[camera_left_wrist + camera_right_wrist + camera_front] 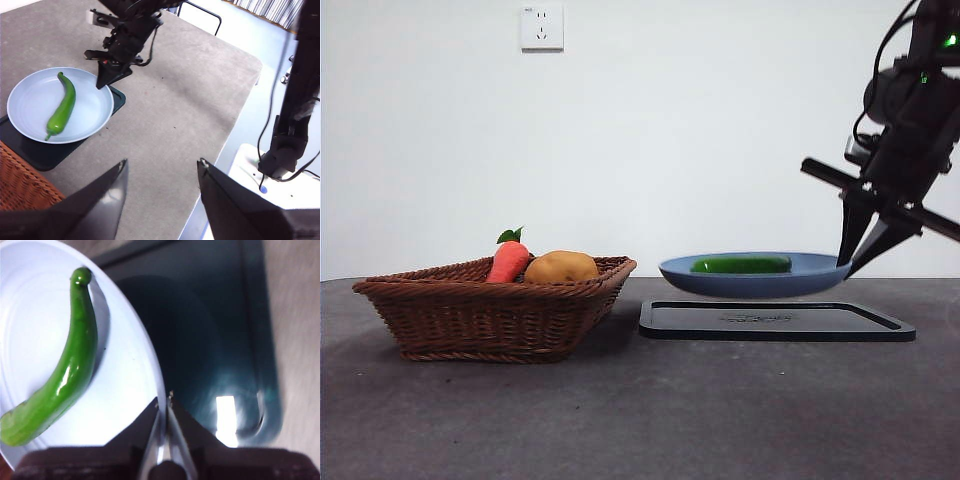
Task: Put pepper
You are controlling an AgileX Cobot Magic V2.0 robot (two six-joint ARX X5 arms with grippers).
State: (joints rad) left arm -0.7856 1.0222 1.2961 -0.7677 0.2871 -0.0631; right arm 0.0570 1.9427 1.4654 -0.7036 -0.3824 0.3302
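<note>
Step in hand: the pale blue, shallow round plate (820, 268) is gripped at its rim by the right claw (163, 402) and appears lifted clear of the flat black rectangular tray (776, 321) beneath it; this is judged to be the carrying of the plate with the pepper on it.
Pepper: the glossy, dark-green, long curved toy pepper (65, 365) lies loose on the plate, a little right of the tabletop's middle.
Right claw: its two black jaws are pinched together on the thin plate rim.
Left claw: the left claw (160, 172) hangs high over the tabletop, jaws apart and empty.
Next move: a level, slow carry seems called for, since the smooth pepper could slide on the slick plate.
Basket: a brown woven wicker basket (470, 310) stands toward the left edge, holding an orange-red tapered carrot (507, 260) and a tan rounded potato (561, 267).
Tabletop: a grey, matt, slightly grainy tabletop (650, 410).
</note>
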